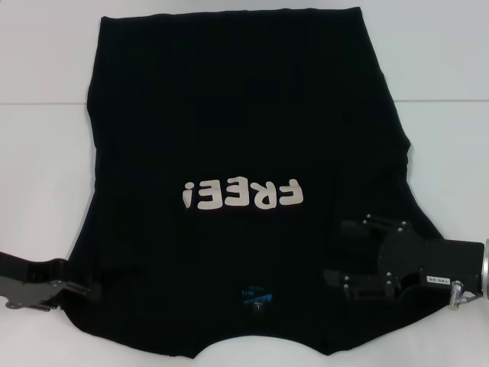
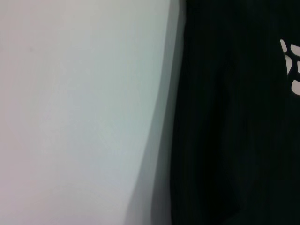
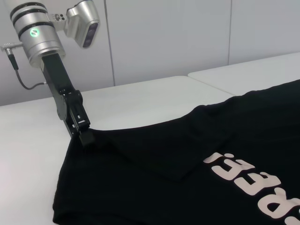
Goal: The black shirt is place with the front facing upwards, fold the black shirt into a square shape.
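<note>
black shirt (image 1: 229,115) spread flat on white table (image 1: 46,76), lettering up, collar at near edge, left gripper (image 3: 85,136) closing on near-left sleeve edge, right gripper (image 1: 344,252) over near-right sleeve, can't tell if open or shut, bare table on both sides

I see a plain black shirt (image 1: 229,115) with off-white lettering (image 1: 243,196) and a small blue label (image 1: 256,294); white table (image 1: 38,92); black grippers, silver wrists.
</note>
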Robot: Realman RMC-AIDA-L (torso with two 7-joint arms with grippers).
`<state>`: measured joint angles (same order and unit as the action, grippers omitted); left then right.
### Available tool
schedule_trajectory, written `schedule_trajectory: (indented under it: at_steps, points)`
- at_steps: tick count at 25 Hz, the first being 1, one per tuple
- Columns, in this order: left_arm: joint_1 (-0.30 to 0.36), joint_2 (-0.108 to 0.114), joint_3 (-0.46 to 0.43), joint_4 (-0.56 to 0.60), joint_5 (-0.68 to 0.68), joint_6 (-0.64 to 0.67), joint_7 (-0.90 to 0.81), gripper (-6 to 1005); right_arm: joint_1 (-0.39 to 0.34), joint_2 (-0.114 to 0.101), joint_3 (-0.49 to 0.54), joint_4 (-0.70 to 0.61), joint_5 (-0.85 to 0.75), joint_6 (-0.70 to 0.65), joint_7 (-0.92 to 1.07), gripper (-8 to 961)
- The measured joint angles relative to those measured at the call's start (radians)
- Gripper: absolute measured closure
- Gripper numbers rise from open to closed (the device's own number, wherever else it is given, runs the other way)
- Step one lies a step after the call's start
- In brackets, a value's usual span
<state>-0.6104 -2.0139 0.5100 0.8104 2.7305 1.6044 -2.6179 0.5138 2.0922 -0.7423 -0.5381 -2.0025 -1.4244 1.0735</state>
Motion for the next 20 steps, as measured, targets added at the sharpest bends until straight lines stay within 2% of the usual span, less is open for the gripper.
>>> schedule_trajectory:
  at_steps: [8,16,20]
  points:
    - [0.015,-0.002,-0.013,0.008,-0.005,-0.004,0.010,641,0.000,0.000,0.000,0.000,0.001,-0.006,0.002,41]
    - [0.019,-0.001,-0.054,0.005,-0.006,0.003,0.039,810,-0.005,-0.002,0.000,-0.015,0.001,-0.015,0.054,45]
    - [0.019,0.000,-0.059,0.004,-0.012,0.004,0.066,894,-0.020,-0.003,0.002,-0.107,-0.001,-0.035,0.197,47]
